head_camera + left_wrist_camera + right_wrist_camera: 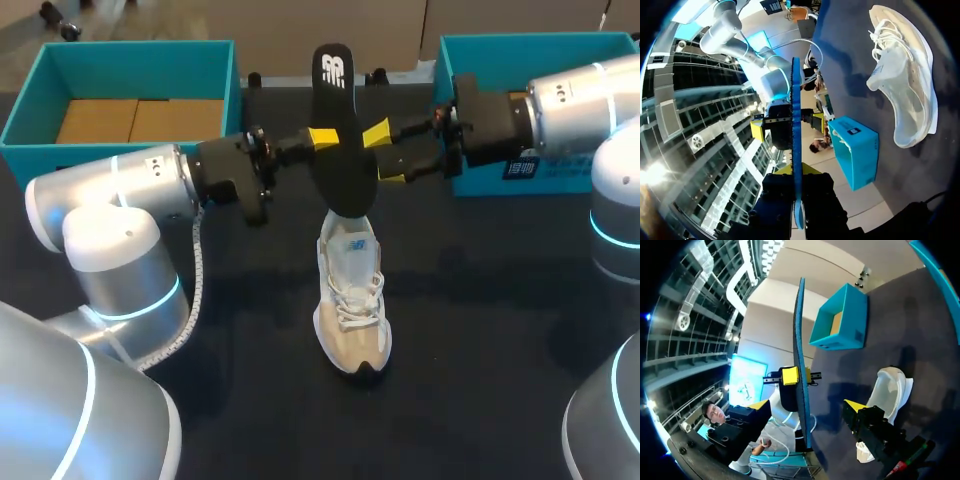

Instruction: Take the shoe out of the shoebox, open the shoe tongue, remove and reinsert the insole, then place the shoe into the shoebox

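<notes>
Beige mesh sneaker with white laces upright on its sole on the dark cloth-covered table, toe toward the robot, outside both boxes. Black foam insole with blue underside held roughly flat high above the table, clear of the sneaker. Left gripper clamped on the insole from both faces. Right gripper spread wide, one yellow tip on each side of the insole, touching neither face. Open teal box with brown floor at the far left; second teal box at the far right, partly hidden by the right arm.
</notes>
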You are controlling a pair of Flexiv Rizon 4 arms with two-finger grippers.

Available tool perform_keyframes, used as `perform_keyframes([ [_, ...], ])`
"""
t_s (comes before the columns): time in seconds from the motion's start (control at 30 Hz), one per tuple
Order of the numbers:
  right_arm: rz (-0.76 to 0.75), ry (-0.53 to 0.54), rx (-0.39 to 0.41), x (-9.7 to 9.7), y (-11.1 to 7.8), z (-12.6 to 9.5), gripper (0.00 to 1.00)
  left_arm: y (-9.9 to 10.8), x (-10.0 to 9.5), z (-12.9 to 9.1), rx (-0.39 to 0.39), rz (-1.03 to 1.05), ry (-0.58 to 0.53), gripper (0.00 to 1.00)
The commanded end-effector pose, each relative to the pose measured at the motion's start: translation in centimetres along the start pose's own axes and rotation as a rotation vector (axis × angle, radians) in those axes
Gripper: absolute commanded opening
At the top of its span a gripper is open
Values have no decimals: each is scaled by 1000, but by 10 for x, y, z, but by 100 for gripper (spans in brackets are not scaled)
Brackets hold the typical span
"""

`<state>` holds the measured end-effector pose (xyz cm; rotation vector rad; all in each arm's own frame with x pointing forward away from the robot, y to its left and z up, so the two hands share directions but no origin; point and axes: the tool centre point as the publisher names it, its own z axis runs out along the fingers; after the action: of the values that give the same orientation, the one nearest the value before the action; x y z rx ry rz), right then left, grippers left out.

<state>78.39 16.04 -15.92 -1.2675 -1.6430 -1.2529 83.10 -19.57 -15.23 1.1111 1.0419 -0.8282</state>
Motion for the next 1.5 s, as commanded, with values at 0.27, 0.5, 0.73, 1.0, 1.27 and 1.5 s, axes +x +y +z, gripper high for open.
perform_keyframes([
  [0.27,-4,17,24,-2,7,17,47,-1,-2,20,-8,-17,-3,0],
  [0.5,-6,27,29,-1,5,21,44,-1,-4,26,-9,-26,-18,0],
  [0.73,-10,33,27,0,4,22,36,-3,-4,27,-6,-33,-27,0],
  [1.0,-18,53,24,0,3,23,0,-5,-4,24,-9,-47,-35,0],
  [1.27,-38,61,20,0,3,23,0,-1,-5,14,-31,-74,-23,100],
  [1.5,-41,34,0,-8,5,13,0,11,-3,-5,-48,-143,43,100],
])
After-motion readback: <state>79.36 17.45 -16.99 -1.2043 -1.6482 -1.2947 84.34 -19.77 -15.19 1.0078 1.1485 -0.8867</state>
